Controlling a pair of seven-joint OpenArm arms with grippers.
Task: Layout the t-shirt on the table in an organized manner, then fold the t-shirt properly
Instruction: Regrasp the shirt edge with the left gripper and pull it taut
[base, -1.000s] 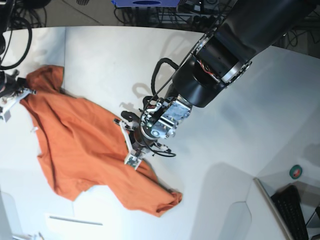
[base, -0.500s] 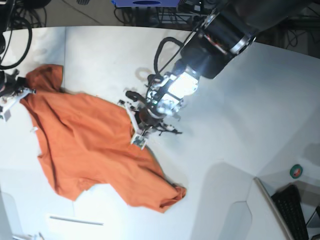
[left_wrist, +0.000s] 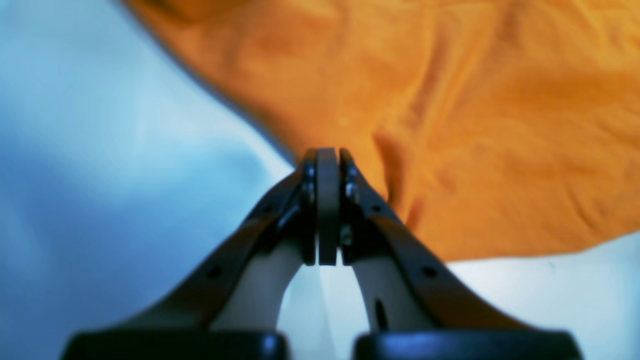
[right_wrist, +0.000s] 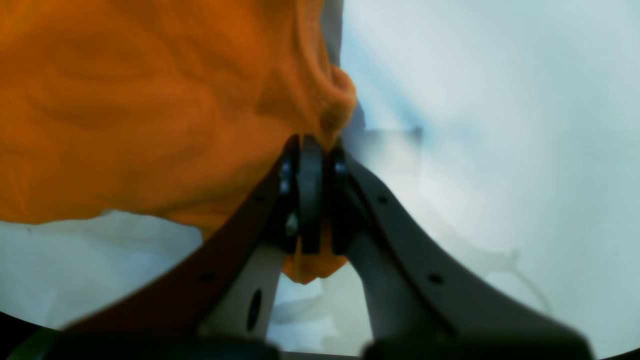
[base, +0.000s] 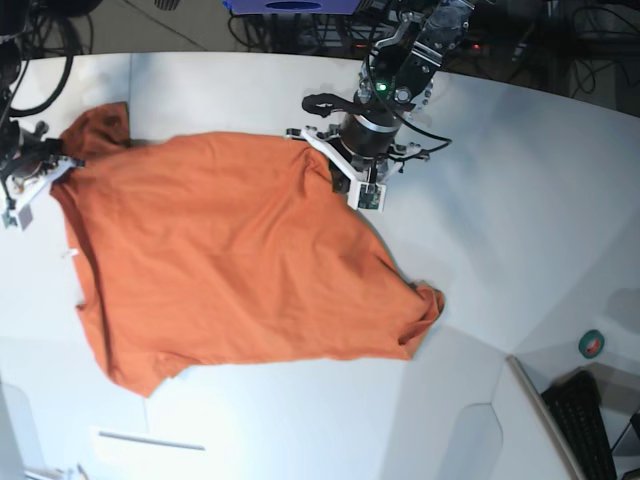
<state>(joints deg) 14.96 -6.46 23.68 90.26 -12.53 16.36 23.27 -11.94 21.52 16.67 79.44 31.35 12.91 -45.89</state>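
- Two grippers are pinching the t-shirt (base: 230, 260), which is lying mostly spread on the table (base: 520, 200).
- I'm seeing the left gripper (left_wrist: 327, 165) with jaws pressed together, sitting at the shirt's far edge; the wrist view is not showing cloth between the pads, so I can't tell if it's holding.
- I'm seeing the right gripper (right_wrist: 310, 150) clamping a bunched corner of the shirt, with orange cloth poking out below its jaws.
- Shirt's near-right corner is lying crumpled.

t-shirt (base: 230, 260): orange, spread mostly flat, bit wrinkly, toward the left edge
table (base: 520, 200): white, smooth, curved far edge
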